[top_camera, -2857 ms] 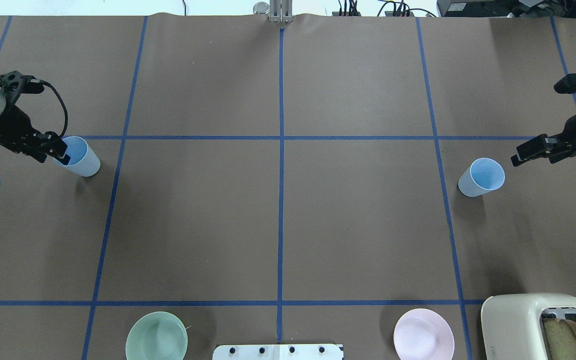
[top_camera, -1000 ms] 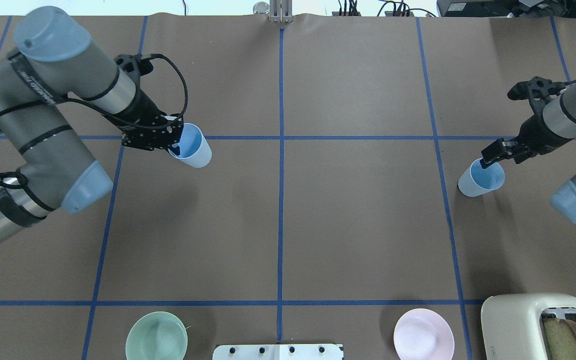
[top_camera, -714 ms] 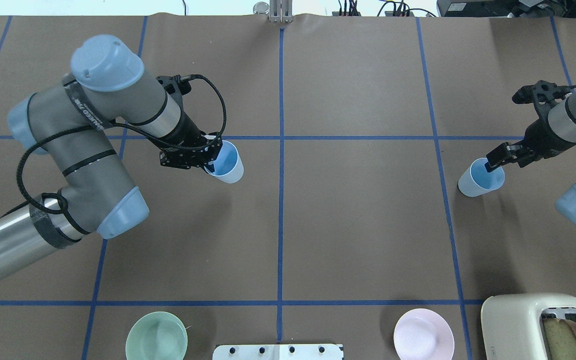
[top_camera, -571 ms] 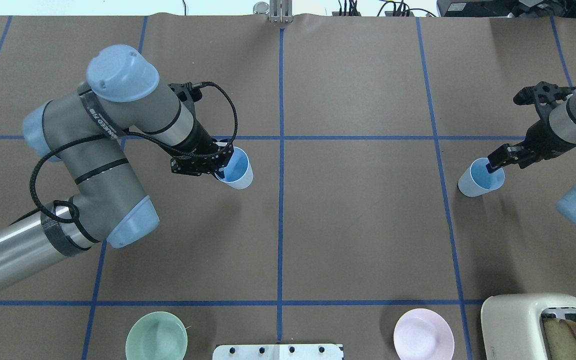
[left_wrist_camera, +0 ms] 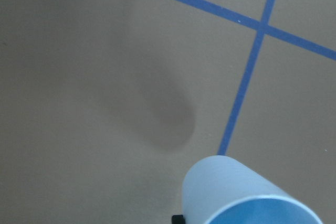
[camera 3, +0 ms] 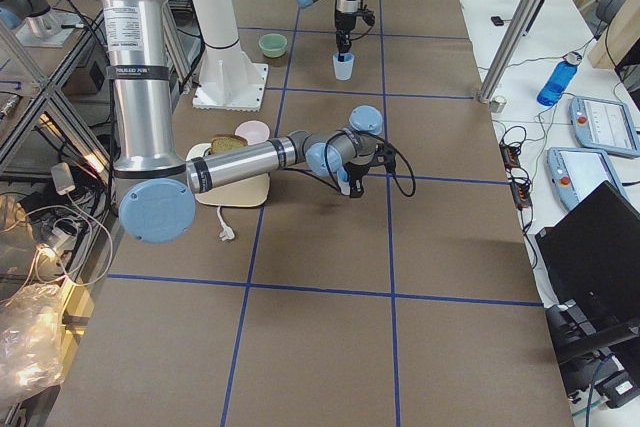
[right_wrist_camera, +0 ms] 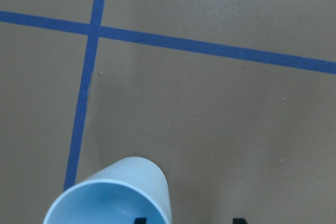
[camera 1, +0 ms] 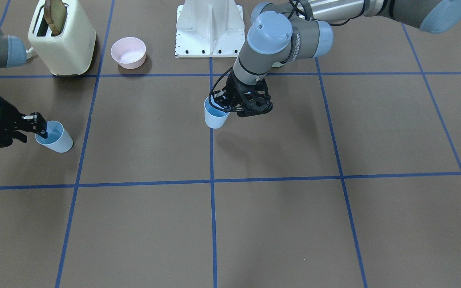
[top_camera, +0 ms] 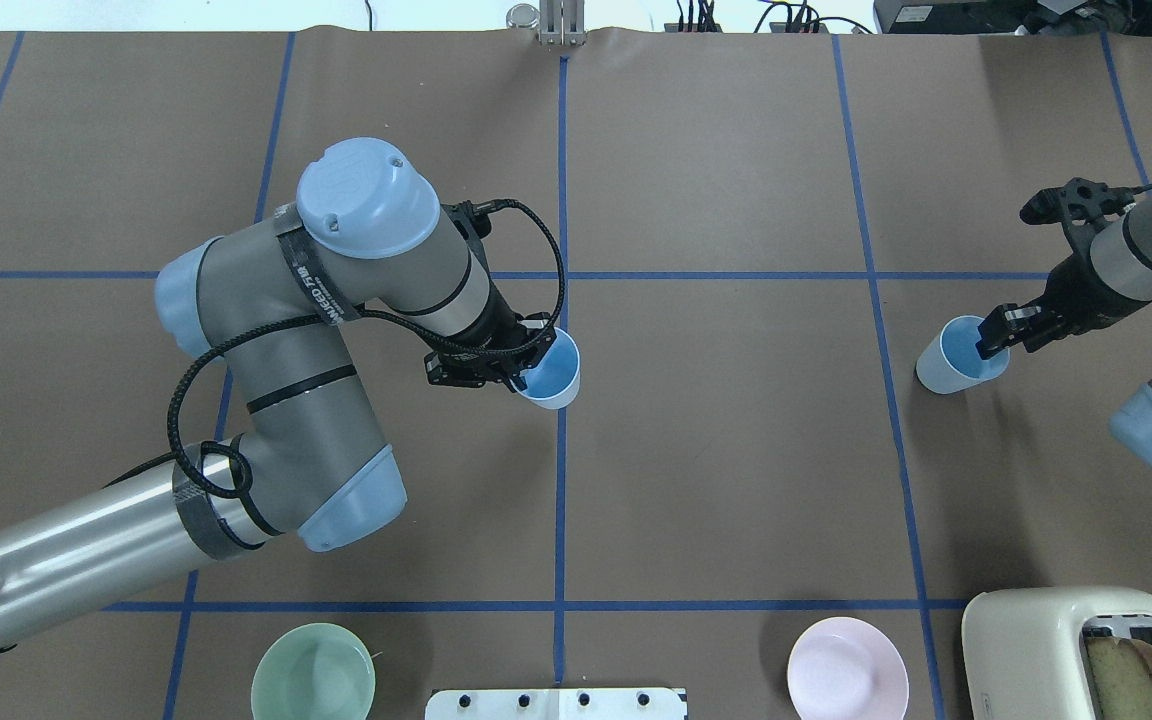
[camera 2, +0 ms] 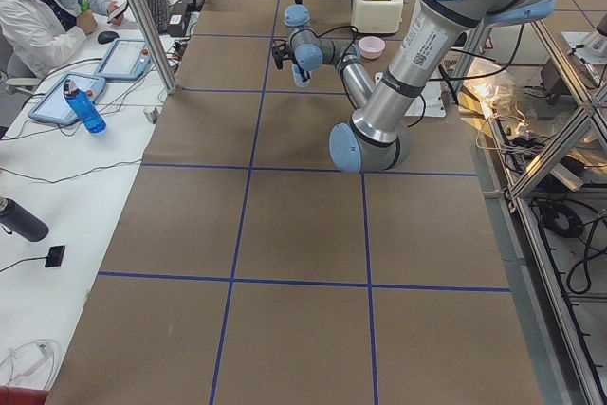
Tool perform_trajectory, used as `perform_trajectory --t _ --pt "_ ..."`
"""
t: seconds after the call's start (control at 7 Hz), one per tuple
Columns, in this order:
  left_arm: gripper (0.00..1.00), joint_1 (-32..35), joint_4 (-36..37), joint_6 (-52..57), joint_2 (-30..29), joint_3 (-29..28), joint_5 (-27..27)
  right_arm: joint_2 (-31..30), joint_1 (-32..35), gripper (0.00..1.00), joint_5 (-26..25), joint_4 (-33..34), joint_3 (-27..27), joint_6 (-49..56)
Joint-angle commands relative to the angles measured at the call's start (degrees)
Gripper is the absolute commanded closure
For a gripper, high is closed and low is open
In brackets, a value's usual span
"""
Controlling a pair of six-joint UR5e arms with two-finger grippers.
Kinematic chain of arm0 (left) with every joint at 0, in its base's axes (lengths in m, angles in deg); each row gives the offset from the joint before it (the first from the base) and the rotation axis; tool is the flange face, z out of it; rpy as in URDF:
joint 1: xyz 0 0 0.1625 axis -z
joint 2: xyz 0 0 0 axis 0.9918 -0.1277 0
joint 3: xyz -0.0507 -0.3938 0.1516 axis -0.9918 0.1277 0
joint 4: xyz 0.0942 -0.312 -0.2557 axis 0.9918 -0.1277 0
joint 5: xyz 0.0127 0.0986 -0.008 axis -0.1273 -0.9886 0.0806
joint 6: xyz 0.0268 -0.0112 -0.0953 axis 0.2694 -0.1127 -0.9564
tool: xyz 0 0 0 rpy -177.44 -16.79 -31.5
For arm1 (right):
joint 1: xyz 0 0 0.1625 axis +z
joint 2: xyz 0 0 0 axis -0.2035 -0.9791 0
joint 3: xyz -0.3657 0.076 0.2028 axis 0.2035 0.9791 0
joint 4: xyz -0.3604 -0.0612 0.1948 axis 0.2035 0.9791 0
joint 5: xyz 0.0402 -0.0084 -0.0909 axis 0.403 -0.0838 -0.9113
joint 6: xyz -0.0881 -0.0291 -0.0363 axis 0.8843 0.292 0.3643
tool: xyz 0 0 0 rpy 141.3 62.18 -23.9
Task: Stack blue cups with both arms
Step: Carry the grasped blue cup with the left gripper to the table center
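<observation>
My left gripper (top_camera: 528, 368) is shut on the rim of one blue cup (top_camera: 553, 372). It holds the cup upright a little above the table, at the centre tape line (camera 1: 215, 115). The left wrist view shows that cup (left_wrist_camera: 236, 192) with its shadow apart from it. The other blue cup (top_camera: 956, 360) stands on the table at the right. My right gripper (top_camera: 994, 335) is open astride its rim, one finger inside and one outside, as the right wrist view (right_wrist_camera: 115, 198) also shows. In the front view this cup (camera 1: 56, 138) is at the left.
A mint-green bowl (top_camera: 313, 672) and a pink bowl (top_camera: 847, 668) sit near the robot's edge, either side of the white base (camera 1: 210, 28). A cream toaster (top_camera: 1086, 650) with bread stands at the near right corner. Blue tape lines grid the brown table.
My left arm has carried its cup from the far left to the centre line. My right gripper came down onto the right cup's rim and has stayed there; that cup has not moved.
</observation>
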Motion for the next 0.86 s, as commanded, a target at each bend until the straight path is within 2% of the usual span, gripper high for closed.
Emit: perform_trajectory --t 0.0,0.29,0.71 --pt "1.00 -1.92 0.12 0.07 -0.91 -1.27 -2.25 0.44 -0.78 0.44 -0.19 0.00 0.09 -0.35" --pt "1.00 -2.46 0.12 -0.02 -1.71 -1.89 -2.53 0.53 -0.86 1.00 -0.28 0.00 0.09 -0.35" --pt "1.00 -3.17 0.20 0.42 -1.98 -2.95 -2.79 2.37 -0.86 1.00 -0.01 0.70 -0.17 -0.44"
